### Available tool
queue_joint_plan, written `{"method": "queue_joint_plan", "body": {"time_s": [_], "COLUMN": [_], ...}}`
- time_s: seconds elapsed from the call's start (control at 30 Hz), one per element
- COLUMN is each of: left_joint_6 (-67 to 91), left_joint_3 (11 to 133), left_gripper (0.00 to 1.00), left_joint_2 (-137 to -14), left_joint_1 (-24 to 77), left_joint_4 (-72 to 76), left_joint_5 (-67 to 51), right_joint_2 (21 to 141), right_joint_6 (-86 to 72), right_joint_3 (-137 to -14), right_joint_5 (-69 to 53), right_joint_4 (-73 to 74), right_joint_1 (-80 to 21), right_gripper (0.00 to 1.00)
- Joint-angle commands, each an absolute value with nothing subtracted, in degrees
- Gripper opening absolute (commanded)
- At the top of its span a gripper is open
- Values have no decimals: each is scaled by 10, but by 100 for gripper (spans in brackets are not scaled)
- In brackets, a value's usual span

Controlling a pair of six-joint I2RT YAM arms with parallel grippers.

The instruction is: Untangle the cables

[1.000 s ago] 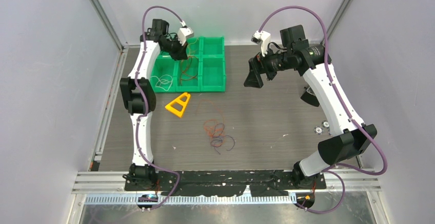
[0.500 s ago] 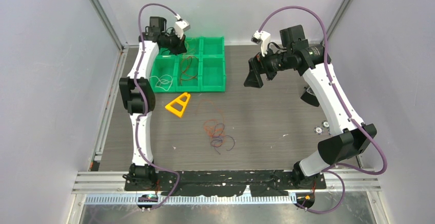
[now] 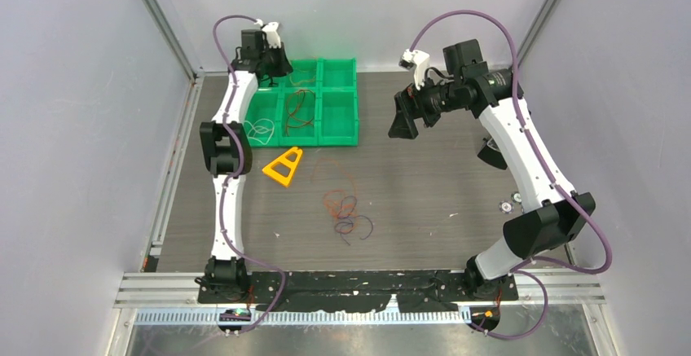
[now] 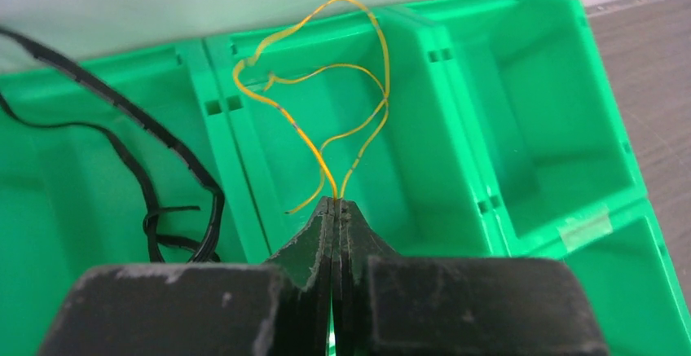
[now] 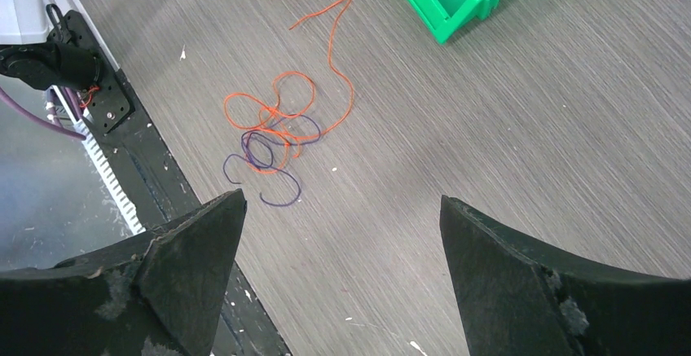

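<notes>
The left gripper clamps its two fingers together on one thin yellow wire above the block of six green plastic bins, with a black cable lying in the bin beside it. The right gripper hangs empty, both fingers spread wide, off to the side of one loose tangle of orange and purple wires on the grey wood-grain table, near one yellow triangular plastic frame.

Bright, even, diffuse light; faint soft shadows on the grey wood-grain tabletop; wrist views slightly soft.
</notes>
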State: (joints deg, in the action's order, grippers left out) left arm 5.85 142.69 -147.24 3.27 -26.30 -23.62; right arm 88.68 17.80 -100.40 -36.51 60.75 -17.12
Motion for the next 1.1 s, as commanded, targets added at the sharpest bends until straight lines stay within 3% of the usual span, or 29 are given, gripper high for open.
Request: {"method": "queue_joint_plan", "body": {"time_s": [0.0,0.43,0.93,1.03,1.07], "left_joint_6": [158,269,162,163,162], "left_joint_3": [1441,1412,1396,1398,1396], "left_gripper": [0,0,0,28,34], "left_joint_2": [-1462,-1464,-1433,-1430,-1426], "left_joint_1": [36,50,86,82,80], "left_joint_4": [-224,-302,-338,-338,-331], "left_joint_5": [-159,-136,-114,-113,-114], "right_joint_2": [900,913,905,901,900], "right_joint_6": [172,163,161,162,162], "right_joint_3": [-1037,-1060,-1052,-1052,-1052], "right_joint_5": [-356,-345,-351,-353,-354], "right_joint_4": [614,615,615,615,615], "right_joint_1": [-169,-169,-168,-168,-169], "right_gripper": [95,96,96,95,95]}}
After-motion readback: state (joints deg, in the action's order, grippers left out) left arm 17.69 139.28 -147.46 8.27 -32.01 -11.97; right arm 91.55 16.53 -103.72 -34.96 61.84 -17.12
